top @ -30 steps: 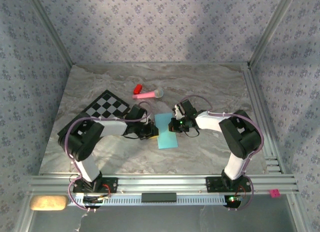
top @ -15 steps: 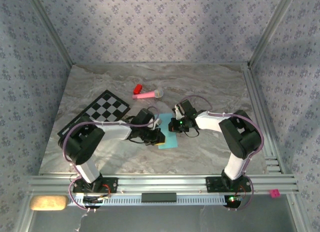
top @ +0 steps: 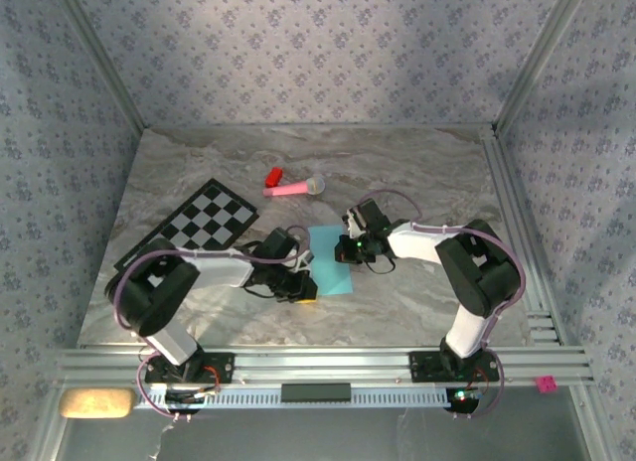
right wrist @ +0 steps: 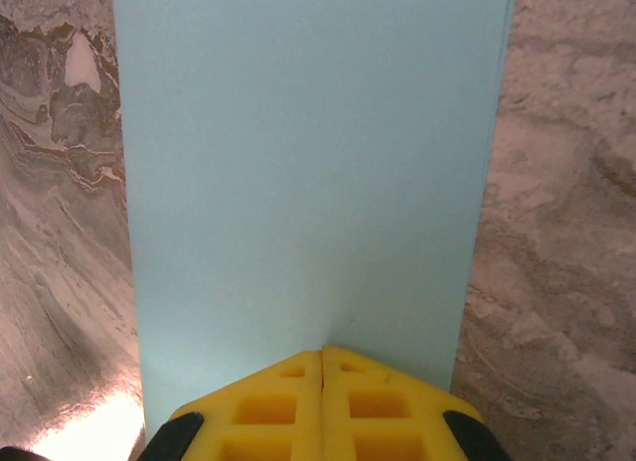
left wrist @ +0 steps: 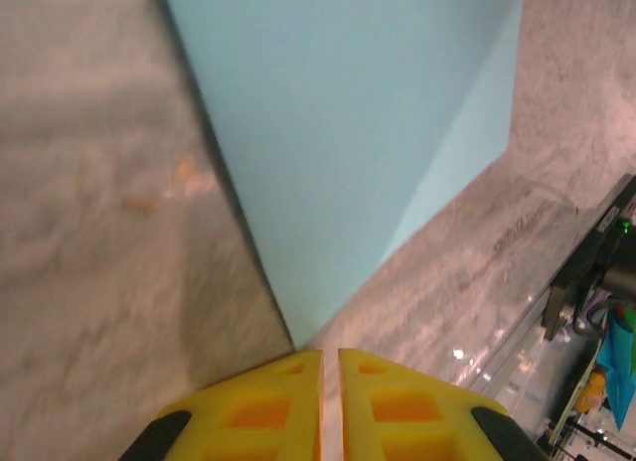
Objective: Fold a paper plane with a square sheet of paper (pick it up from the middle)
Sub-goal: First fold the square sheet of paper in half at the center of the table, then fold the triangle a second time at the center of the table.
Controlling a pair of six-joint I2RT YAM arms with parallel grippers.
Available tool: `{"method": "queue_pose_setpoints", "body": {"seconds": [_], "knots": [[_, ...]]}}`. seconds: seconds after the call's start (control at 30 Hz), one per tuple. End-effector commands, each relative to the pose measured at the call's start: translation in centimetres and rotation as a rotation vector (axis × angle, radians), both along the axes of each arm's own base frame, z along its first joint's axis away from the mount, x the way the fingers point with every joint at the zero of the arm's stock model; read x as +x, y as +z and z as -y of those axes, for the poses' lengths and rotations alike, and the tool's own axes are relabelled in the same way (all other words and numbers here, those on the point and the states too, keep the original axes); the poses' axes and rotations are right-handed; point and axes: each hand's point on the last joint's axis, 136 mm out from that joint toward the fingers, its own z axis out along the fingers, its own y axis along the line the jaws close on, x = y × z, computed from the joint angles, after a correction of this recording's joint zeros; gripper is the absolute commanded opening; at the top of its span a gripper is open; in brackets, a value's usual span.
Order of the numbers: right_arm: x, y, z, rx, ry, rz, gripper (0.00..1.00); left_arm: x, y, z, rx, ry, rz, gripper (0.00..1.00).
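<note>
light-blue paper, entered by us one view after another.

top external: we list the square sheet of paper (top: 328, 270), lying as a narrow oblong near the middle of the marble table (top: 427, 183). the left gripper (top: 303, 286) sits at the sheet's 7 o'clock corner, and the right gripper (top: 344, 250) at its 2 o'clock edge. a black-and-white checkered mat (top: 204, 221) lies at 10 o'clock from the sheet, apart from it. a pink stick toy (top: 293, 188) lies at 11 o'clock, with a small red piece (top: 272, 175) just beside it.

left wrist: we record the left gripper (left wrist: 320, 354) with yellow fingers nearly together, at the sheet's (left wrist: 348, 133) pointed corner. the sheet runs off toward 12 o'clock, a dark shadow under its 9 o'clock edge showing it raised off the table (left wrist: 89, 183).

right wrist: we record the right gripper (right wrist: 322, 350) fully clenched, grasping nothing, its tips over the middle of the sheet (right wrist: 308, 163). we cannot tell whether they press on it. the table (right wrist: 556, 232) shows at 3 and 9 o'clock.
</note>
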Motion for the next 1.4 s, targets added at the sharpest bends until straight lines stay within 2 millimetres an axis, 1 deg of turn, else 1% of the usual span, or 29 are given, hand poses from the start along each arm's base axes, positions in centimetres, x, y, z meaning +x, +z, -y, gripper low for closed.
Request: {"method": "queue_pose_setpoints", "body": {"seconds": [0.0, 0.07, 0.1, 0.13, 0.17, 0.23, 0.3, 0.33, 0.4, 0.43, 0.5, 0.57, 0.77, 0.93, 1.07, 1.1, 1.17, 1.3, 1.37], "knots": [[-6.3, -4.4, 3.5, -0.175, -0.010, -0.235, 0.00, 0.8, 3.6, -0.2, -0.033, -0.001, 0.079, 0.15], [-5.6, -2.5, 1.5, -0.081, 0.007, -0.197, 0.01, 2.3, 5.2, -0.6, -0.055, 0.043, 0.116, 0.16], [-5.2, -1.6, 0.8, -0.045, 0.016, -0.179, 0.02, 3.1, 5.7, -0.9, -0.061, 0.069, 0.128, 0.15], [-4.7, -0.5, 0.2, -0.017, 0.022, -0.152, 0.03, 4.2, 6.1, -1.4, -0.065, 0.105, 0.145, 0.17], [-4.2, 0.2, 0.1, -0.017, 0.018, -0.126, 0.04, 5.5, 6.3, -1.9, -0.057, 0.151, 0.160, 0.19], [-3.2, 1.9, 0.3, -0.015, -0.006, -0.075, 0.08, 7.7, 6.7, -2.3, -0.064, 0.211, 0.173, 0.19], [-2.7, 3.4, 0.6, -0.008, -0.029, -0.030, 0.11, 9.7, 7.3, -2.1, -0.071, 0.241, 0.179, 0.19], [-2.5, 4.1, 1.1, -0.016, -0.048, -0.004, 0.12, 10.5, 7.6, -1.6, -0.077, 0.242, 0.185, 0.19], [-2.6, 4.7, 2.2, -0.037, -0.106, 0.014, 0.12, 11.9, 8.2, -0.5, -0.098, 0.227, 0.195, 0.19], [-2.7, 4.9, 2.9, -0.046, -0.130, 0.027, 0.15, 12.5, 8.4, 0.1, -0.108, 0.219, 0.198, 0.19], [-3.3, 5.0, 3.9, -0.048, -0.184, 0.037, 0.16, 13.4, 8.2, 0.9, -0.111, 0.206, 0.195, 0.18], [-3.7, 5.1, 4.3, -0.015, -0.216, 0.045, 0.17, 14.1, 7.3, 1.4, -0.096, 0.193, 0.180, 0.18], [-5.5, 4.0, 5.0, -0.002, -0.268, -0.006, 0.19, 14.8, 4.5, 2.0, -0.065, 0.183, 0.136, 0.16], [-7.0, 3.0, 4.2, 0.043, -0.270, -0.094, 0.22, 15.1, 3.0, 2.2, -0.060, 0.191, 0.120, 0.16], [-7.9, 2.3, 3.5, 0.048, -0.246, -0.124, 0.25, 15.2, 1.7, 2.2, -0.045, 0.190, 0.108, 0.16], [-8.1, 2.2, 3.4, 0.045, -0.240, -0.124, 0.30, 15.3, 1.4, 2.3, -0.042, 0.189, 0.107, 0.16], [-8.4, 2.0, 3.1, 0.042, -0.230, -0.135, 0.35, 15.2, 0.9, 2.3, -0.040, 0.191, 0.094, 0.16], [-8.8, 1.4, 2.7, 0.038, -0.210, -0.167, 0.37, 14.9, 0.0, 1.8, -0.019, 0.193, 0.090, 0.16], [-8.9, 1.0, 2.8, 0.028, -0.216, -0.183, 0.38, 14.6, -0.5, 1.5, -0.007, 0.191, 0.082, 0.16]]}}
